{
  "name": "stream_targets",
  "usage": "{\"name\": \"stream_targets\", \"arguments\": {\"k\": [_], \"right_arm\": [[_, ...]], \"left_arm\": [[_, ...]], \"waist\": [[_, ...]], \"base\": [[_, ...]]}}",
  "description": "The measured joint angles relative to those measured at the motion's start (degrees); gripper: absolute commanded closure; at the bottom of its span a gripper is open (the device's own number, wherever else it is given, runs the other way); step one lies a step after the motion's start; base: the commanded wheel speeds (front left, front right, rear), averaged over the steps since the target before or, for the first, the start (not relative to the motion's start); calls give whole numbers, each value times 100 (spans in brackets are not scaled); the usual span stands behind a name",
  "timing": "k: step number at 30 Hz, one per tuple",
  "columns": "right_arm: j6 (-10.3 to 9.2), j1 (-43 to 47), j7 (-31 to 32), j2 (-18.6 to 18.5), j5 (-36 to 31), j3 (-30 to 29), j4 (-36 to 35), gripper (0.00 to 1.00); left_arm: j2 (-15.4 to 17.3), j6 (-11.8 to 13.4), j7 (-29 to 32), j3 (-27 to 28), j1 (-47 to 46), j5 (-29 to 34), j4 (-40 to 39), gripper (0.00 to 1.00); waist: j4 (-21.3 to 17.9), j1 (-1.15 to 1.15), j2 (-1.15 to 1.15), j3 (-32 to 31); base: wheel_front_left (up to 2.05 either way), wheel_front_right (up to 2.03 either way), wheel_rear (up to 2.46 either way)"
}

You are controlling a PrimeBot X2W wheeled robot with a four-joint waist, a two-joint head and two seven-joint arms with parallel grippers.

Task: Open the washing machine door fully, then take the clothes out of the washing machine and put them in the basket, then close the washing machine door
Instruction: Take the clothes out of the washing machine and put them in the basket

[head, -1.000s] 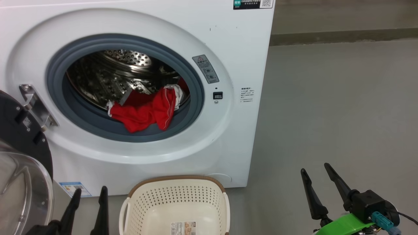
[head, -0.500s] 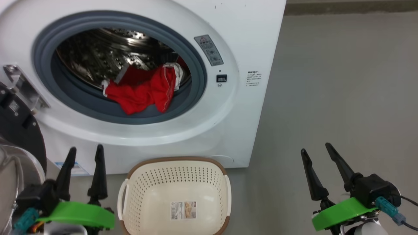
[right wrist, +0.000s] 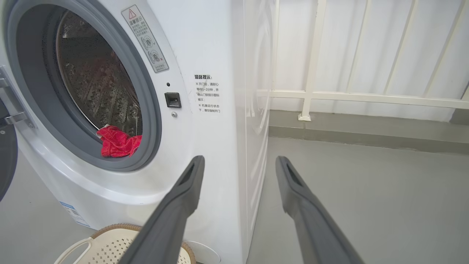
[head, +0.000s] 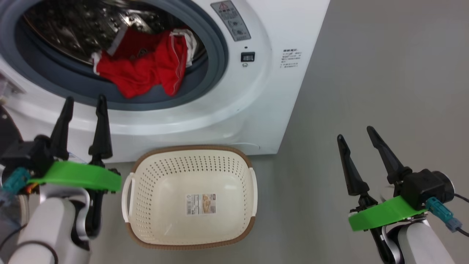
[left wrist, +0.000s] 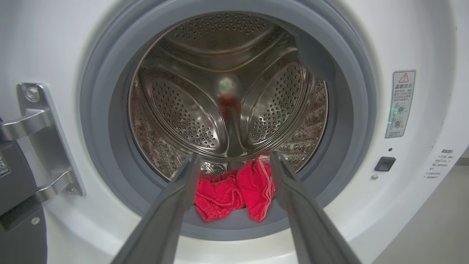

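The washing machine [head: 263, 91] stands with its round opening uncovered. The washing machine door [left wrist: 16, 190] hangs swung out on its steel hinge at the left, and only its dark edge shows. Red clothes [head: 141, 66] with white trim lie at the front of the steel drum, drooping over the grey rubber ring; they also show as clothes [left wrist: 234, 190] and clothes [right wrist: 117, 141]. The cream basket [head: 190, 148] sits empty on the floor below the opening. My left gripper [head: 85, 98] is open just in front of the opening's lower rim, pointing at the clothes. My right gripper [head: 354, 132] is open over the floor to the machine's right.
Grey floor [head: 366, 73] stretches to the right of the machine. A white railing [right wrist: 311, 91] on a low curb runs behind it. The basket's left handle [head: 126, 194] lies close beside my left forearm.
The head camera has tilted down and moved closer, so the whole scene has slid up. My left gripper has moved forward from the bottom edge to the opening's lower rim. Both grippers stay open.
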Motion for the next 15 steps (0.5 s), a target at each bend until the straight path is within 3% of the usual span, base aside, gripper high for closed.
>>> {"name": "stream_targets", "arguments": {"k": [15], "right_arm": [[0,-506,0,-46,10,44,-153,0]], "left_arm": [[-183,-265,-51,18,-1892,311,1502,0]], "waist": [[-178,0,0,959]], "base": [[0,0,0]]}}
